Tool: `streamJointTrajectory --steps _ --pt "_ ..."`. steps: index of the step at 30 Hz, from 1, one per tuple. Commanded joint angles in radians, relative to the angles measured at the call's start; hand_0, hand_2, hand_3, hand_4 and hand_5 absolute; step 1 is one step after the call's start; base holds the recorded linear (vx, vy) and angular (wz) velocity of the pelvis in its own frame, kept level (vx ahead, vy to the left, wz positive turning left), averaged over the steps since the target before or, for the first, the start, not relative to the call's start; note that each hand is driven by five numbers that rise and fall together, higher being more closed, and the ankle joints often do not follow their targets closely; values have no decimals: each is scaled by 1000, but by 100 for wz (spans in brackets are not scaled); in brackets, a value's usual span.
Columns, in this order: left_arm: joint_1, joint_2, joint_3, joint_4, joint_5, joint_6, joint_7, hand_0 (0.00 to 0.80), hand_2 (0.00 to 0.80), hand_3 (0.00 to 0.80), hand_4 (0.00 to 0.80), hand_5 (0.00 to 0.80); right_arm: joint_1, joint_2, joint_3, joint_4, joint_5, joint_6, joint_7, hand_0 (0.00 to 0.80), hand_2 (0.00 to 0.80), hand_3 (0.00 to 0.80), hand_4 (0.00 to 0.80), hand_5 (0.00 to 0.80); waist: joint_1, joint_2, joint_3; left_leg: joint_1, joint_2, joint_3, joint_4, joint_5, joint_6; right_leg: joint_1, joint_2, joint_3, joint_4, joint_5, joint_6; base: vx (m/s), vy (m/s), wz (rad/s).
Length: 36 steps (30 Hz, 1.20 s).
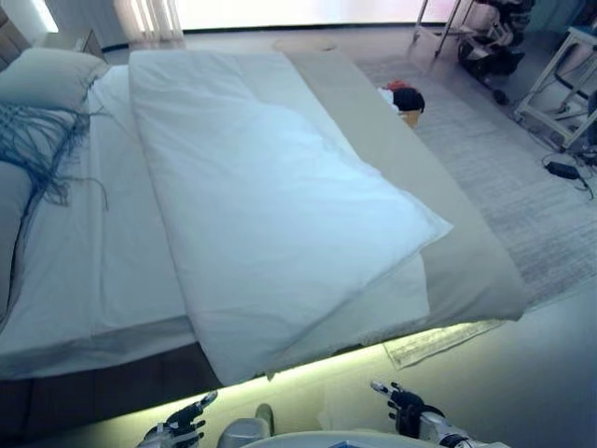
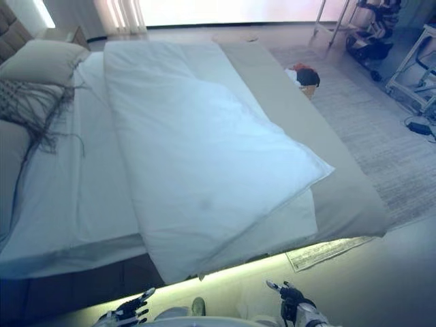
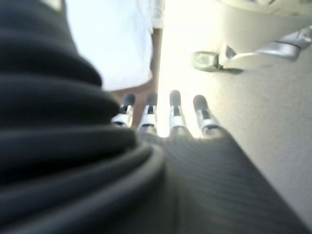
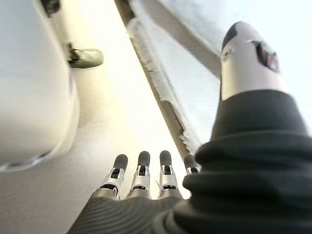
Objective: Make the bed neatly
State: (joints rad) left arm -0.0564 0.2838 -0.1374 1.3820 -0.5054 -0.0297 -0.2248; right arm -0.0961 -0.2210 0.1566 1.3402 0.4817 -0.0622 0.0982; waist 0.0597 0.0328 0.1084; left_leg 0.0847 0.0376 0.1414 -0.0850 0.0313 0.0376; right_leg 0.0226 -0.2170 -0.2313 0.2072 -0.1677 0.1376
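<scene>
A white duvet (image 1: 270, 205) lies folded lengthwise along the middle of the bed, askew, its near corner hanging over the bed's near edge. Under it are a white sheet (image 1: 93, 261) on the left and a beige cover (image 1: 448, 243) on the right. A pillow (image 1: 47, 77) lies at the far left by a fringed throw (image 1: 37, 149). My left hand (image 1: 179, 425) and right hand (image 1: 403, 407) are low in front of the bed edge, both empty, fingers straight, apart from the bedding. The left wrist view shows the left hand's fingers (image 3: 175, 109) straight; the right wrist view shows the right hand's fingers (image 4: 141, 170) straight.
A grey rug (image 1: 522, 196) covers the floor right of the bed. A basket with red and dark items (image 1: 407, 101) stands beside the bed's far right side. Metal stands and equipment (image 1: 560, 84) are at the far right. A lit strip glows under the bed's near edge.
</scene>
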Motion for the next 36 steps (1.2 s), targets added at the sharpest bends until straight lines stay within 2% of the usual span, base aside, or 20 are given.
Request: streamJointTrajectory --steps 1,3,5,7,9,12,16,17,19,21,23,27,29,33,36 --pt "-24 26 12 -8 -17 -15 5 0 0 0 0 0 -28 -40 -17 -1 95 -24 -10 0 0 0 0 0 -8 -43 38 -74 -30 52 117 -70 -45 -112 -85 27 -130 332 29 181 -210 39" --pt "-23 30 16 -3 -5 -8 5 0 0 0 0 0 -32 -40 -31 1 115 -23 -10 0 0 0 0 0 -13 -54 44 -53 -22 39 124 -105 -52 -130 -108 35 -197 372 48 243 -220 39" --pt "-5 30 30 11 20 -7 5 0 0 0 0 0 -26 -38 -47 -1 139 -21 4 0 0 0 0 0 -13 -63 40 -31 -4 29 133 -127 -60 -113 -119 38 -213 380 55 285 -226 46" --pt "17 31 42 20 37 -9 8 0 0 0 0 0 -16 -31 -62 -4 180 -21 14 0 0 0 0 0 -13 -72 32 -17 15 18 150 -141 -66 -93 -121 48 -194 373 55 263 -283 86" --pt "25 33 47 25 38 -14 3 0 0 0 0 0 -11 -31 -76 1 228 -21 33 0 0 0 0 0 -17 -76 23 -15 36 -3 162 -141 -72 -76 -104 72 -168 331 55 224 -304 84" --pt "45 16 48 29 34 -35 24 0 0 0 0 0 -10 -29 -87 -3 288 2 43 0 0 0 0 0 -9 -82 10 -14 89 -25 169 -112 -98 -32 -69 52 -150 254 55 199 -293 47" --pt "52 -2 26 10 11 -62 7 0 0 0 0 0 -36 -36 -73 -22 377 18 74 0 0 0 0 0 10 -66 12 -12 146 -40 80 -19 -132 6 -20 7 -159 204 24 85 -192 33" --pt "37 -7 14 6 1 -71 -3 0 0 0 0 0 -46 -37 -75 -25 425 23 74 0 0 0 0 0 12 -60 17 -29 153 -28 69 -1 -142 8 -14 -10 -169 201 17 -94 -120 29" --pt "-3 -19 -1 -7 13 -63 -26 0 0 0 0 0 -51 -43 -103 -26 526 28 107 0 0 0 0 0 0 -55 26 -74 158 31 128 -7 -159 4 -19 -52 -165 195 9 -124 -62 48" --pt "-20 -39 -21 -15 12 -57 -40 0 0 0 0 0 -59 -43 -128 -26 589 26 117 0 0 0 0 0 -11 -52 32 -92 148 48 183 -32 -155 -7 -35 -78 -141 193 9 -58 54 78" --pt "-9 -50 -39 -29 13 -66 -43 0 0 0 0 0 -62 -44 -148 -42 659 29 124 0 0 0 0 0 -15 -36 38 -81 148 57 163 -19 -155 -11 -41 -92 -109 185 9 42 89 41" --pt "-9 -34 -47 -60 -61 -106 -54 0 0 0 0 0 -78 -61 -179 -49 670 24 85 0 0 0 0 0 -14 -29 74 -116 163 55 246 -49 -161 -35 -66 -77 -67 175 18 27 -14 15" --pt "-41 -10 -54 -98 -124 -115 -77 0 0 0 0 0 -128 -89 -186 -60 692 19 82 0 0 0 0 0 -7 -31 122 -189 175 51 327 -69 -168 -77 -82 -75 -42 174 22 -197 -89 23" --pt "-120 22 -101 -173 -243 -140 -107 0 0 0 0 0 -280 -176 -180 -76 724 13 67 0 0 0 0 0 -1 -16 234 -391 181 -8 491 -104 -179 -248 -107 -33 76 160 11 -298 -23 19" --pt "-143 38 -119 -228 -308 -139 -109 0 0 0 0 0 -370 -227 -166 -97 756 26 53 0 0 0 0 0 6 -8 292 -493 182 -29 568 -128 -176 -365 -130 -11 175 143 6 -165 -8 8"
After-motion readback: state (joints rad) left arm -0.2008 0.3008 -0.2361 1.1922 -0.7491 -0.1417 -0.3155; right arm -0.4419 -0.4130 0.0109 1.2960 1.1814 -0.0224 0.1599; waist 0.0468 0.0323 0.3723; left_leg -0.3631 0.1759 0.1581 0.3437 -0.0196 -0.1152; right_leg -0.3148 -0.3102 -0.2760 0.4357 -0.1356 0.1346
